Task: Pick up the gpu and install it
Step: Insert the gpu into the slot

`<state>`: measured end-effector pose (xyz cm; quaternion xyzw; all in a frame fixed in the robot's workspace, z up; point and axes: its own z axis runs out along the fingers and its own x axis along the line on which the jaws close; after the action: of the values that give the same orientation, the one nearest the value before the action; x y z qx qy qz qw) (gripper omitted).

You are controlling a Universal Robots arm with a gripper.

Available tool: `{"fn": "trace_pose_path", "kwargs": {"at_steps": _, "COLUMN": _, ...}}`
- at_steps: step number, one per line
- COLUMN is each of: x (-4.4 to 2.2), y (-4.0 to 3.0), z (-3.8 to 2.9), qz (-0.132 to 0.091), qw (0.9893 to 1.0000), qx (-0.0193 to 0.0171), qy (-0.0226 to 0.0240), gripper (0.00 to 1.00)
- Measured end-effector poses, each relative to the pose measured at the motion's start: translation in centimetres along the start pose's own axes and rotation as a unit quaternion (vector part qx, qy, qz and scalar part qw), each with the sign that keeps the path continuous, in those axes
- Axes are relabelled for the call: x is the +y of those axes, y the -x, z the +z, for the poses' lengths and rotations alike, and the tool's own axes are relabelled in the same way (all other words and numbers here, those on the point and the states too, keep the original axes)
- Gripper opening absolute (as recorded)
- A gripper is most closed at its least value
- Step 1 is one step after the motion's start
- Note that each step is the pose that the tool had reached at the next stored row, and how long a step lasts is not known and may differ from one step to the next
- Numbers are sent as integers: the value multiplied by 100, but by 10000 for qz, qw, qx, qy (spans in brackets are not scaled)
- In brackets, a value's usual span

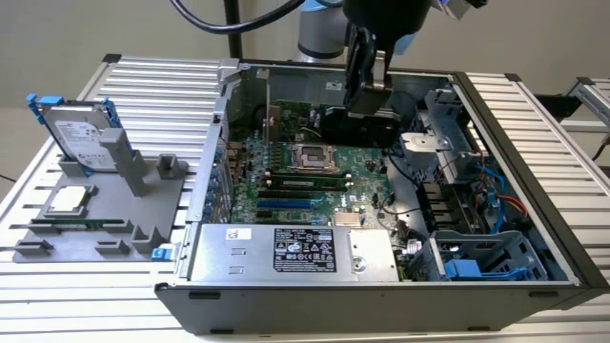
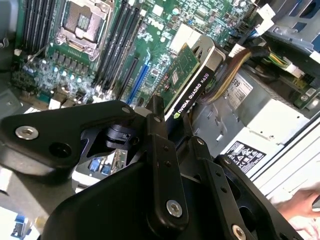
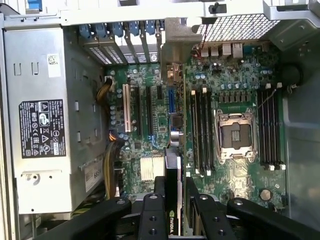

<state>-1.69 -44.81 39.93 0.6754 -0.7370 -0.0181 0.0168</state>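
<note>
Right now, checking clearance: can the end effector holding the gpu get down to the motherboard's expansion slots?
Probably yes: the end effector grips the gpu above the expansion slots, which look unobstructed.

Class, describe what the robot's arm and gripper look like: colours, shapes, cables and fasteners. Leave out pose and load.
In the exterior view the arm has a round silver-grey joint, and a thick black cable loops off it. In both wrist views the gripper is matte black, with flat bar-shaped links pinned by small silver screws onto a rounded black body.
</note>
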Motion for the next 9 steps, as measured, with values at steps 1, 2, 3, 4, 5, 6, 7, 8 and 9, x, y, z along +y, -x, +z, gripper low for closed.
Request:
{"fn": "trace_pose_path", "kwargs": {"at_steps": 1, "x": -3, "y": 3, "z": 15, "qz": -3, "qw": 10000, "qx": -1, "qy": 0, "gripper": 0}}
{"fn": "trace_pose_path", "kwargs": {"at_steps": 2, "x": -6, "y": 6, "z": 30, "qz": -5, "qw": 10000, "qx": 0, "qy": 0, "gripper": 0}}
{"fn": "trace_pose_path", "kwargs": {"at_steps": 3, "x": -9, "y": 9, "z": 46, "qz": -7, "qw": 10000, "qx": 0, "qy": 0, "gripper": 0}}
{"fn": "trace_pose_path", "kwargs": {"at_steps": 4, "x": -12, "y": 13, "z": 61, "qz": -8, "qw": 10000, "qx": 0, "qy": 0, "gripper": 0}}
{"fn": "trace_pose_path", "kwargs": {"at_steps": 5, "x": -15, "y": 16, "z": 76, "qz": -10, "qw": 10000, "qx": 0, "qy": 0, "gripper": 0}}
{"fn": "trace_pose_path", "kwargs": {"at_steps": 6, "x": -18, "y": 18, "z": 91, "qz": -12, "qw": 10000, "qx": 0, "qy": 0, "gripper": 0}}
{"fn": "trace_pose_path", "kwargs": {"at_steps": 7, "x": -21, "y": 20, "z": 105, "qz": -14, "qw": 10000, "qx": 0, "qy": 0, "gripper": 0}}
{"fn": "trace_pose_path", "kwargs": {"at_steps": 8, "x": -23, "y": 22, "z": 119, "qz": -15, "qw": 10000, "qx": 0, "qy": 0, "gripper": 0}}
{"fn": "trace_pose_path", "kwargs": {"at_steps": 9, "x": -26, "y": 24, "z": 134, "qz": -16, "qw": 10000, "qx": 0, "qy": 0, "gripper": 0}}
